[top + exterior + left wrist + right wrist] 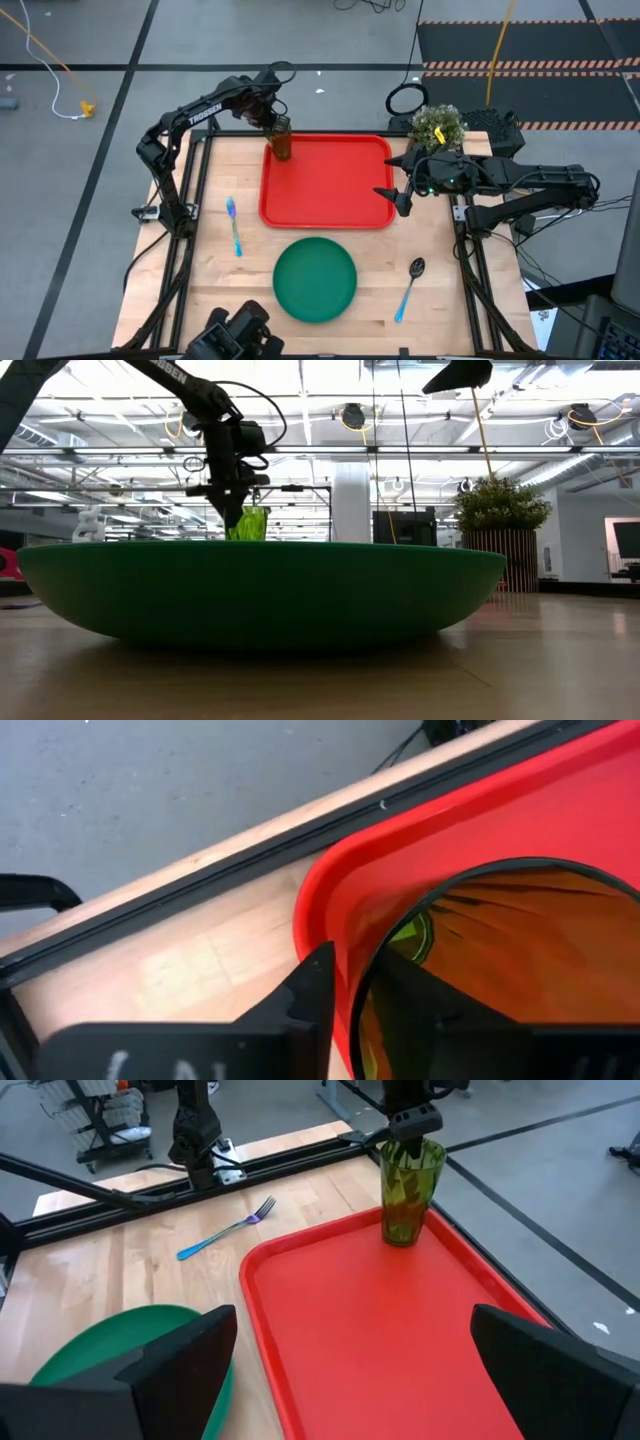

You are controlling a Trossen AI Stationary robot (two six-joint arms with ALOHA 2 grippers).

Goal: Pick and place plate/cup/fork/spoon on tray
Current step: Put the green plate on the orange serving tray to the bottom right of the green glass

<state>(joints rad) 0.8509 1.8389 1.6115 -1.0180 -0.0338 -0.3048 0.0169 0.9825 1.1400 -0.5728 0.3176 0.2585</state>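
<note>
Tray: the large rectangular bright-red plastic tray (335, 185) with a raised rim lies in the upper middle of the high view, on the pale wooden table (250, 295).
Cup: the small translucent olive-green plastic tumbler (281, 143) stands upright inside the tray's upper left corner in the high view; in the right wrist view it (408, 1192) shows at upper centre, its base on the red floor.
Left gripper: the left gripper (272, 122) sits over the cup's rim at the upper left of the tray. One dark finger (310, 990) lies outside the cup wall and the other inside it; they look loose rather than squeezed on the wall, but whether they grip it cannot be told.
Right gripper: the right gripper (400, 197) hovers at the tray's right edge, its fingers spread wide and holding nothing.
Plate: the round flat dark-green plastic plate (315, 279) lies on the table at lower centre, just below the tray and apart from it.
Fork: the small fork with light-blue handle (234, 224) lies left of the tray.
Spoon: the small dark-bowled, blue-handled spoon (410, 286) lies at lower right, right of the plate.
Plant: a potted plant with pale leaves (437, 126) stands just off the tray's upper right corner.
</note>
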